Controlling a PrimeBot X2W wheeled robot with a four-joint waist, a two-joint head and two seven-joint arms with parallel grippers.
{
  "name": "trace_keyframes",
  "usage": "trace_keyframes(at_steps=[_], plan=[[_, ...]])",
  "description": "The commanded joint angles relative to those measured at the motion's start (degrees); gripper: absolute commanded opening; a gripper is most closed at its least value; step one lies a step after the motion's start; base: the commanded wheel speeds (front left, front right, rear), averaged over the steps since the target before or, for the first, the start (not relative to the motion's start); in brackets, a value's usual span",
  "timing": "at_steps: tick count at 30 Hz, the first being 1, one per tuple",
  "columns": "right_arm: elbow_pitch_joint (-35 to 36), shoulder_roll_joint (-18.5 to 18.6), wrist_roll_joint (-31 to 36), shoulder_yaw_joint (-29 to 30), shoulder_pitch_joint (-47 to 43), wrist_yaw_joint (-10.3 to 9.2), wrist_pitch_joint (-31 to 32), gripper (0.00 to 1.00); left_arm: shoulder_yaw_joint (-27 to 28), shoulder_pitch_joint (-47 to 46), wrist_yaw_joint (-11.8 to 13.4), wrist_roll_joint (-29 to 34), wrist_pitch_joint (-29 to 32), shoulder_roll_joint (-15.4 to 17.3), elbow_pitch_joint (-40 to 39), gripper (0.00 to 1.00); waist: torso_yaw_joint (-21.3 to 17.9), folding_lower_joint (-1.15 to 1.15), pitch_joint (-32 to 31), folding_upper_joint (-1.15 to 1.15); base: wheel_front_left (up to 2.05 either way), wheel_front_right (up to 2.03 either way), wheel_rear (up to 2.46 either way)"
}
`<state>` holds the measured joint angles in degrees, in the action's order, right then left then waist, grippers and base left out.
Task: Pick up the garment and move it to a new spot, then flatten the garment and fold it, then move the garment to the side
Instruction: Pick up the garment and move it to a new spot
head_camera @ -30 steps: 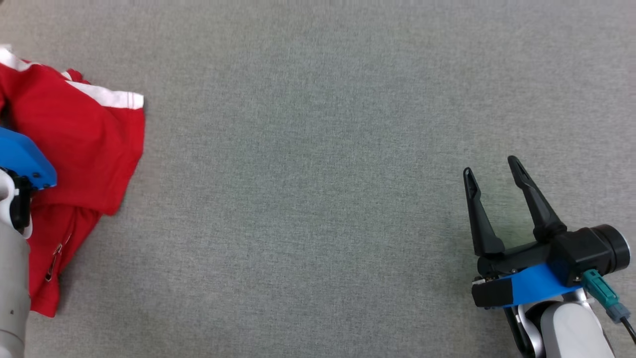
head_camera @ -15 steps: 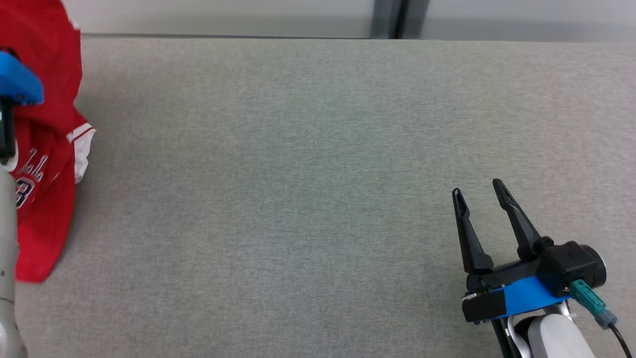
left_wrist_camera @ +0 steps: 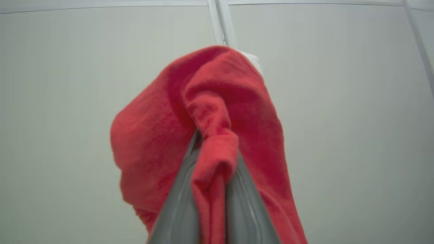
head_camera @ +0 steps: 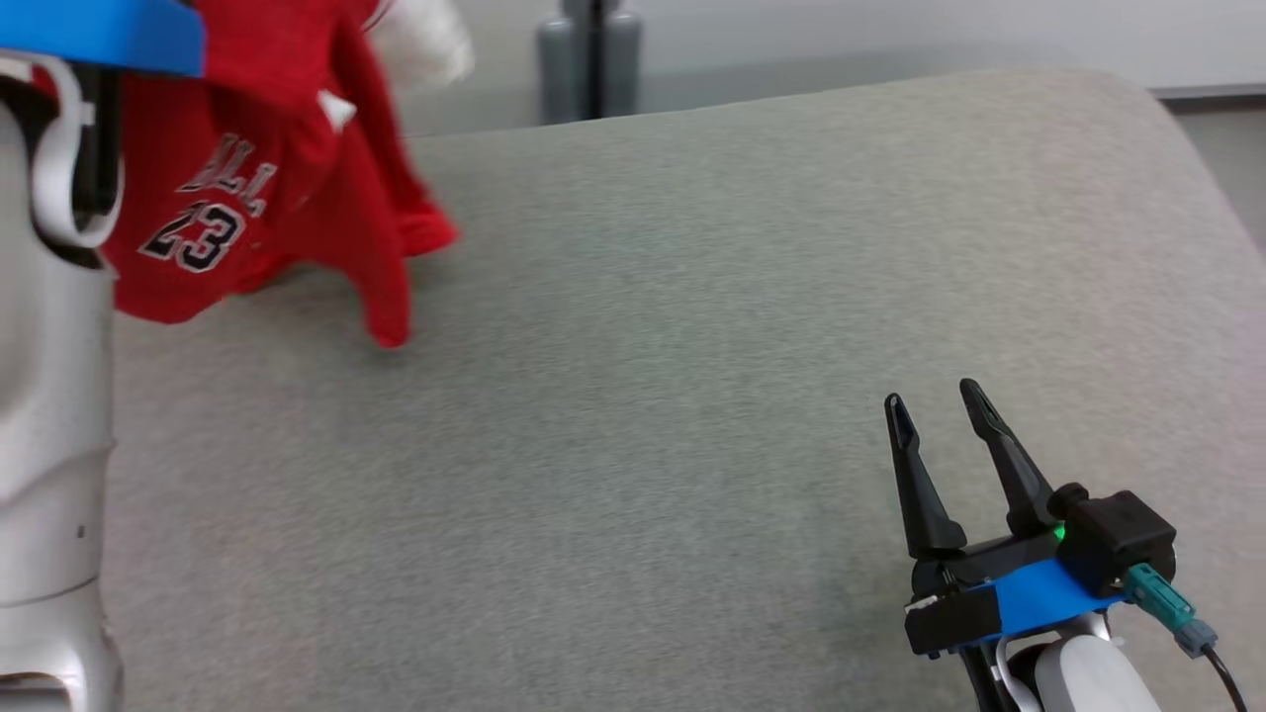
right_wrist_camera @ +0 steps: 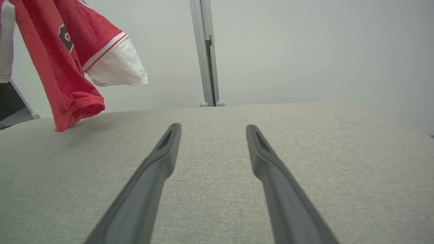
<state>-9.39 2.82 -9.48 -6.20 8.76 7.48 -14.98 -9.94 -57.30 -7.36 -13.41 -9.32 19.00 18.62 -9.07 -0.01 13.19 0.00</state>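
Note:
The garment (head_camera: 247, 188) is a red jersey with white trim and the number 23. It hangs bunched at the upper left of the head view, beside my pale left forearm (head_camera: 49, 415). In the left wrist view, my left gripper (left_wrist_camera: 215, 142) is shut on a fold of the red garment (left_wrist_camera: 156, 142), held up in front of a pale wall. The right wrist view shows the garment (right_wrist_camera: 64, 61) dangling at the far left, its lowest tip about at the table surface. My right gripper (head_camera: 932, 394) is open and empty low over the table's near right; its fingers (right_wrist_camera: 159, 162) stand well apart.
The grey fabric-covered table (head_camera: 643, 346) stretches wide between the garment and my right gripper. Its far edge and rounded right corner (head_camera: 1137, 89) are in view. A grey post (head_camera: 591, 59) stands behind the table against a pale wall.
The head camera has tilted up, bringing the table's far edge and wall into view. The garment, lying on the table a second ago, now hangs lifted in my left gripper. My right gripper stays open.

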Motion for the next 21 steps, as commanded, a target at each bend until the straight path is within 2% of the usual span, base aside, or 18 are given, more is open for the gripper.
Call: trace_keyframes(at_steps=[1,3,9,14,21], plan=[[0.3,0.1,-0.4,0.0,0.2,0.03,-0.3,1.00,-0.3,-0.6,0.3,-0.2,0.4,-0.2,-1.1,0.00,-3.2,0.01,-0.4,0.00,0.00,0.00,0.00],[0.3,0.1,-1.4,-0.2,0.1,0.03,-0.3,1.00,-1.9,-0.9,0.3,-0.4,2.5,-1.6,-4.7,0.00,-5.8,0.01,-0.3,0.00,0.00,0.00,0.00],[0.4,0.1,-2.1,0.0,-0.2,0.03,-0.3,1.00,-5.1,0.9,0.3,-0.8,4.3,-4.1,-6.8,0.00,-8.2,0.01,-0.1,0.00,0.00,0.00,0.00],[0.0,0.1,-2.2,0.1,-0.6,0.03,-0.3,1.00,-8.9,6.4,0.2,-1.3,3.9,-6.3,-5.3,0.00,-8.5,0.01,-0.5,0.00,0.00,0.00,0.00],[-0.6,0.1,-1.5,-0.5,-1.0,0.03,-0.3,1.00,-14.1,18.3,0.4,-1.7,1.3,-8.8,1.2,0.00,-6.9,0.01,-1.6,0.00,0.00,0.00,0.00]])
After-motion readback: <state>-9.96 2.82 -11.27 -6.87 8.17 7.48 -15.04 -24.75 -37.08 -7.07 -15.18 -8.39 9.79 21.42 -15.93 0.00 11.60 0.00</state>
